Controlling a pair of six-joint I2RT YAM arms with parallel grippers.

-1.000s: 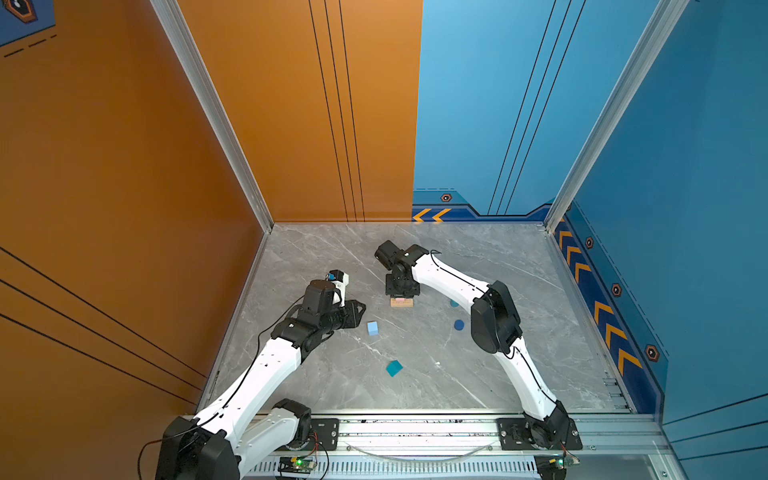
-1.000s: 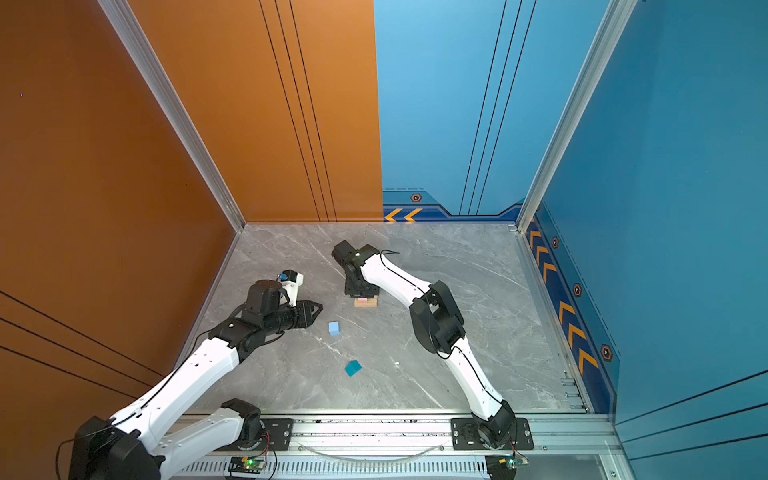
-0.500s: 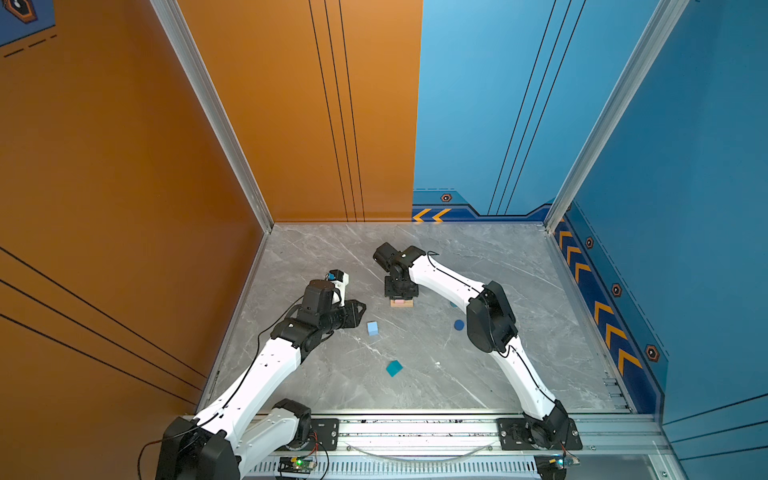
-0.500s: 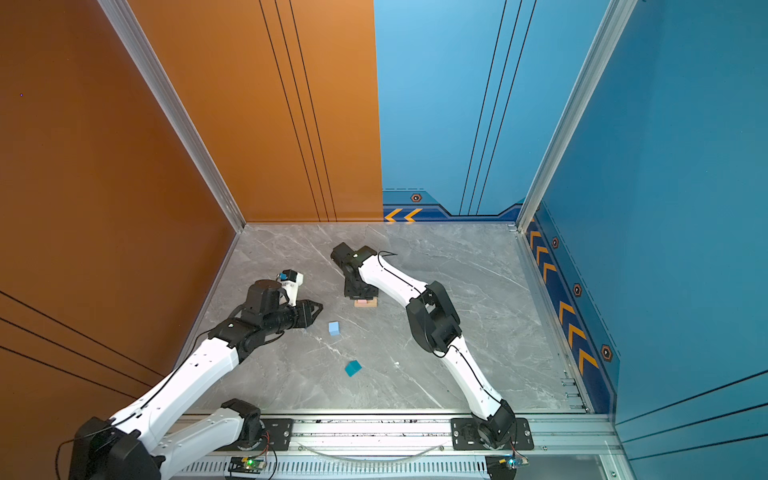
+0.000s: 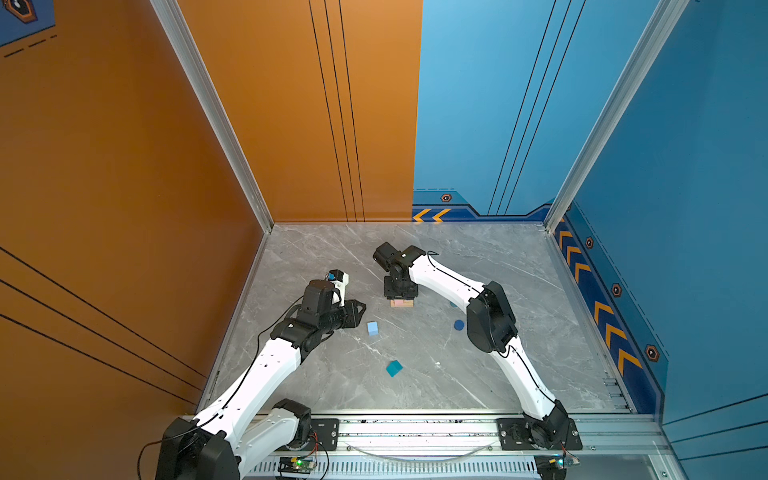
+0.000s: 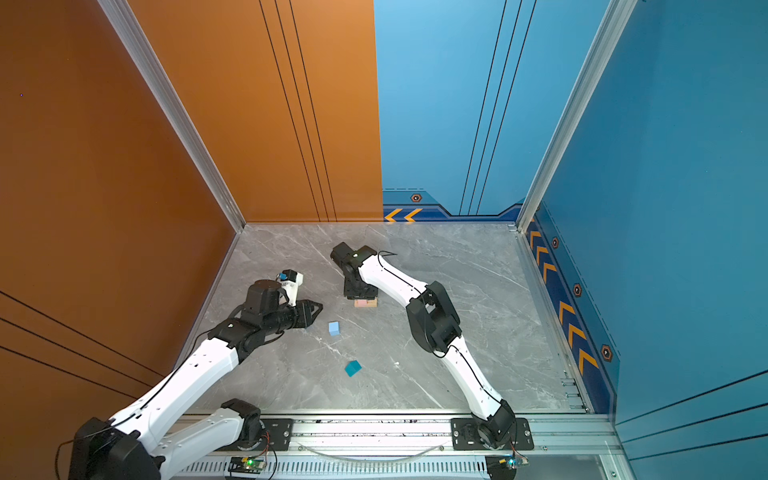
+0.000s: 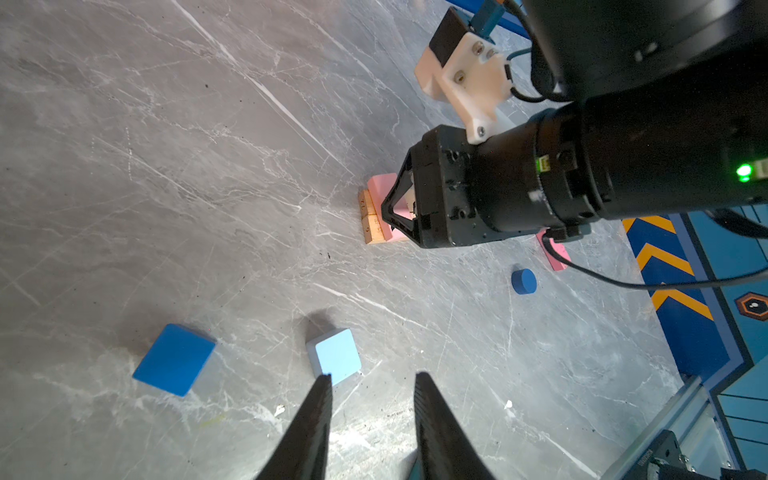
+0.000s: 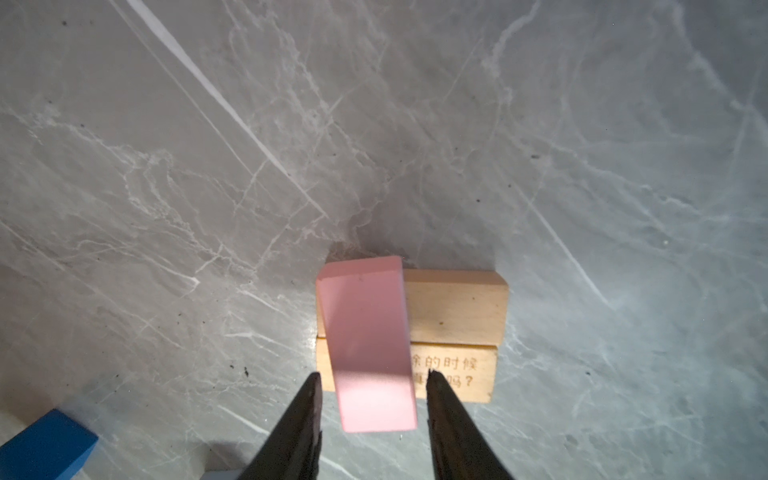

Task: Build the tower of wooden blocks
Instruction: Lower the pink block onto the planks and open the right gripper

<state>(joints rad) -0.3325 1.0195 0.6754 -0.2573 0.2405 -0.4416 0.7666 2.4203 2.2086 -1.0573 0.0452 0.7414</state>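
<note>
Wood block tower (image 5: 401,303), smooth pink bar (image 8: 365,345) across two tan bars (image 8: 457,307), right fingers (image 8: 299,424) parted astride it, left fingers (image 7: 311,428) parted

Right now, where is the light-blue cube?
In both top views the light-blue cube lies on the table left of middle, just ahead of the left arm's fingers and nearer the camera than the stacked bars.

Orange wall (image 5: 124,166), blue wall (image 5: 685,166), seemingly marble floor (image 5: 457,386).

Right arm (image 5: 440,282) stands over the tan-and-pink stack (image 5: 401,304); light-blue cube (image 5: 372,328), teal cube (image 5: 394,368), dark-blue cylinder (image 5: 459,324) lie apart.
</note>
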